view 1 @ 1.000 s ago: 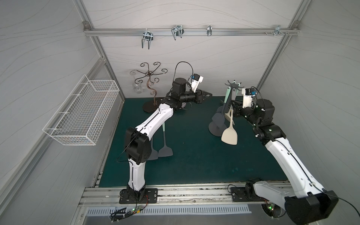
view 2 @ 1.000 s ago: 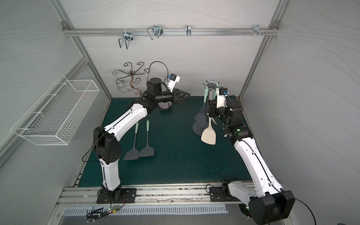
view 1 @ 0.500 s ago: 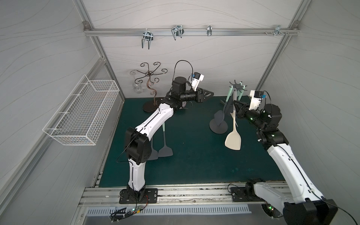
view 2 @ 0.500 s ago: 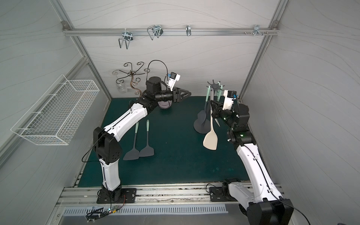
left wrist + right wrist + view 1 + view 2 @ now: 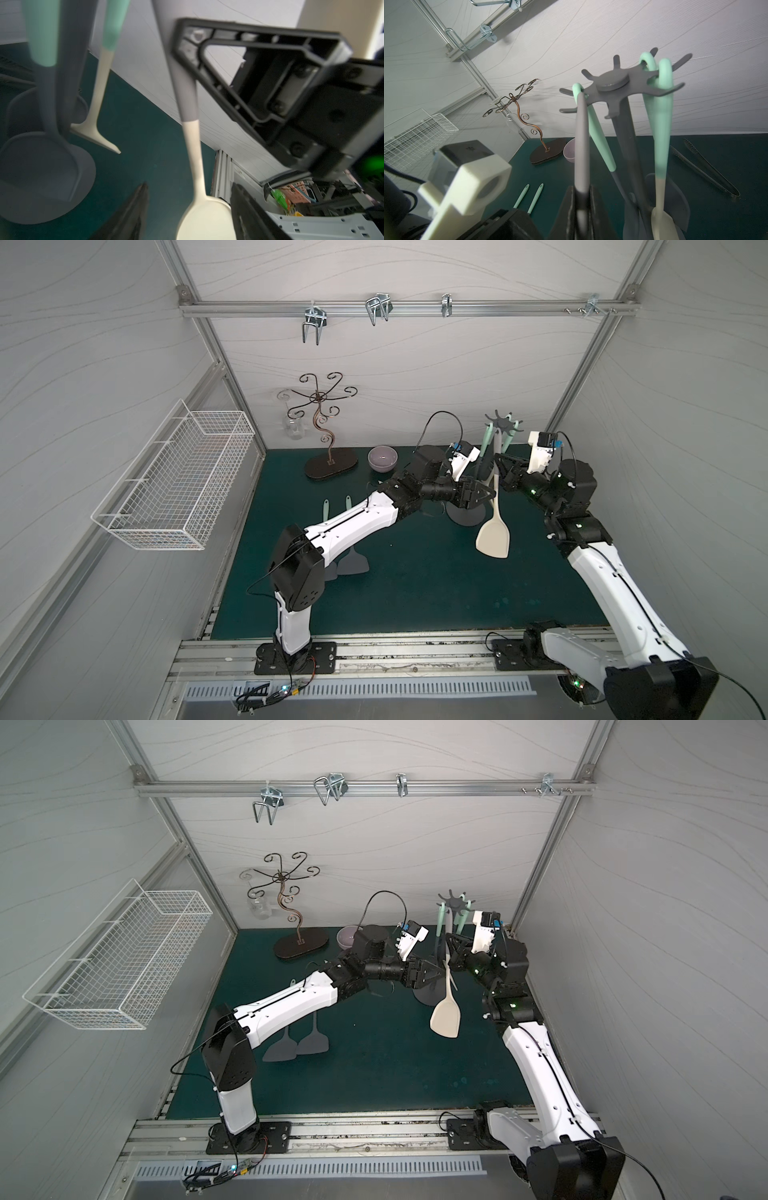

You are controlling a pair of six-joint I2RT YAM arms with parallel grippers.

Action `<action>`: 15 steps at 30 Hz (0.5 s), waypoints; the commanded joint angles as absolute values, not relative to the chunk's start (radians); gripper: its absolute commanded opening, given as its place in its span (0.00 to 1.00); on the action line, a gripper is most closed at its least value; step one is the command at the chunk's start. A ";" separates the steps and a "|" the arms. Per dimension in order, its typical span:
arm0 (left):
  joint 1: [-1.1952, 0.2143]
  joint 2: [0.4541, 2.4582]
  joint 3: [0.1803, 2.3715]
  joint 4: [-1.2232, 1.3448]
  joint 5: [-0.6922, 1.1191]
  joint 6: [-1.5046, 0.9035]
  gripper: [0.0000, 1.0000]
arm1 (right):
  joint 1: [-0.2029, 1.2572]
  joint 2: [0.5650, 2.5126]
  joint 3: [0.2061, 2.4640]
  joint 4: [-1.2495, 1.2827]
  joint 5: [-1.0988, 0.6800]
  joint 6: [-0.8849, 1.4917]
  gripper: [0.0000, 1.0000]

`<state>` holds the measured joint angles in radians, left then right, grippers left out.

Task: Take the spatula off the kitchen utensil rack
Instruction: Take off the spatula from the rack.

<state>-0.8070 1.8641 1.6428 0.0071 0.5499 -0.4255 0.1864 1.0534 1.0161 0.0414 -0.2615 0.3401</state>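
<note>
A robotics lab cell: white panel walls (image 5: 415,377) on an aluminium frame (image 5: 407,307), left arm (image 5: 353,526) and right arm (image 5: 619,597) bolted to a rail (image 5: 415,651), a kitchen utensil rack (image 5: 503,429) on a green mat (image 5: 436,593).

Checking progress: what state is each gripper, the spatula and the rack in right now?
cream spatula: gripped by its grey handle, blade hanging down.
right gripper: shut on the cream spatula.
left gripper: open, fingers either side of the spatula's neck.
kitchen utensil rack: upright, teal-handled utensils hanging.

Three utensils (image 5: 600,135) are being counted on the kitchen utensil rack (image 5: 501,428), two grey spatulas (image 5: 352,563) at its nine o'clock, one cream spatula (image 5: 493,537), one bowl (image 5: 382,458), one basket (image 5: 178,485).
</note>
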 commanded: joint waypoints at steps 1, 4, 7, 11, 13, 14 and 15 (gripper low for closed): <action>-0.817 1.843 1.648 0.103 0.483 -0.478 0.66 | 0.212 1.066 1.062 0.084 -0.227 0.327 0.00; -0.827 1.866 1.648 0.132 0.477 -0.511 0.66 | 0.227 1.078 1.078 0.077 -0.230 0.325 0.00; -0.826 1.883 1.667 0.134 0.460 -0.506 0.65 | 0.233 1.080 1.090 0.065 -0.235 0.330 0.00; -0.825 1.916 1.728 0.120 0.497 -0.503 0.63 | 0.232 1.085 1.097 0.054 -0.242 0.333 0.00; -0.825 1.941 1.758 0.112 0.520 -0.513 0.60 | 0.233 1.088 1.092 0.059 -0.249 0.344 0.00; -0.825 1.952 1.770 0.107 0.530 -0.516 0.59 | 0.233 1.089 1.091 0.063 -0.253 0.351 0.00; -0.824 1.962 1.778 0.106 0.538 -0.520 0.57 | 0.233 1.089 1.090 0.066 -0.258 0.358 0.00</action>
